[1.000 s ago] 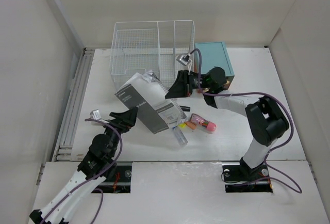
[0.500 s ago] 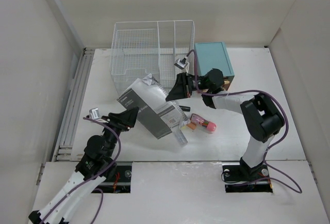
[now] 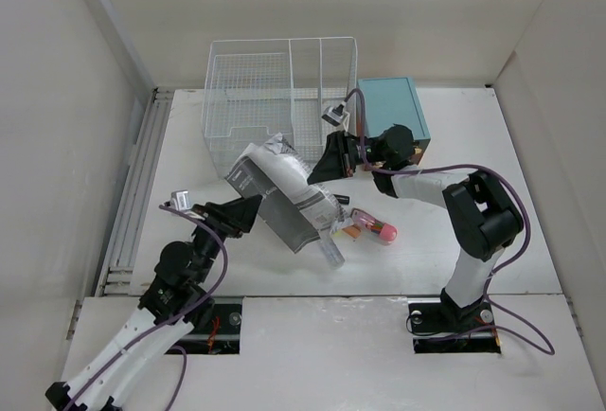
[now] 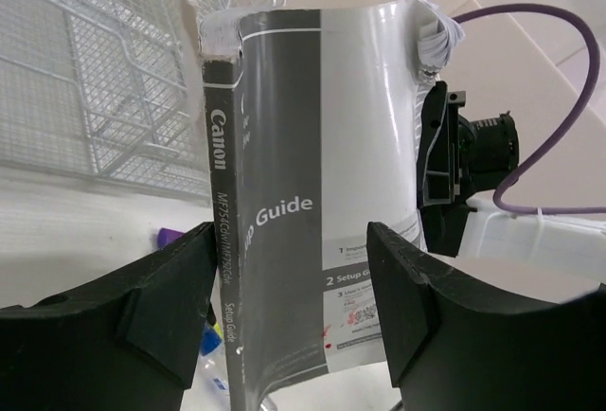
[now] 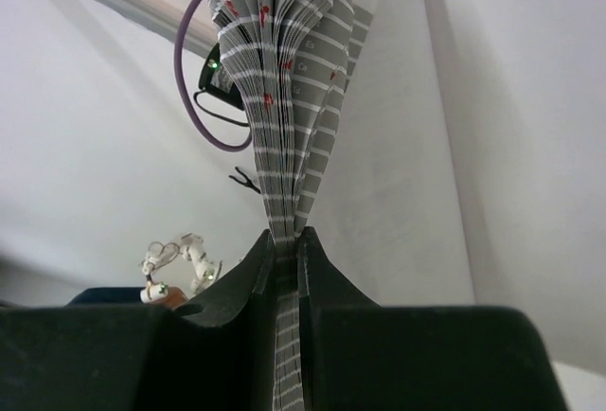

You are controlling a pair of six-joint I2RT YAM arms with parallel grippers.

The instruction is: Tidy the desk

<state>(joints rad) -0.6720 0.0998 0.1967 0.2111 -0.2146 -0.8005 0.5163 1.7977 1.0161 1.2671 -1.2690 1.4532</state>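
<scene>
Right wrist: right fingers (image 5: 251,278) pinch the booklet (image 5: 284,98) above the desk (image 3: 511,136); left wrist: left fingers (image 4: 161,288) gape astride it.

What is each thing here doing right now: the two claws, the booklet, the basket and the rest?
right gripper: shut on the booklet's pages.
left gripper: open, one jaw on each side of the booklet.
booklet: tilted up, pages fanned out.
wire basket: upright, nothing seen inside.
teal box: upright beside the basket; drawers not visible.
pink item: lying on the desk.
</scene>
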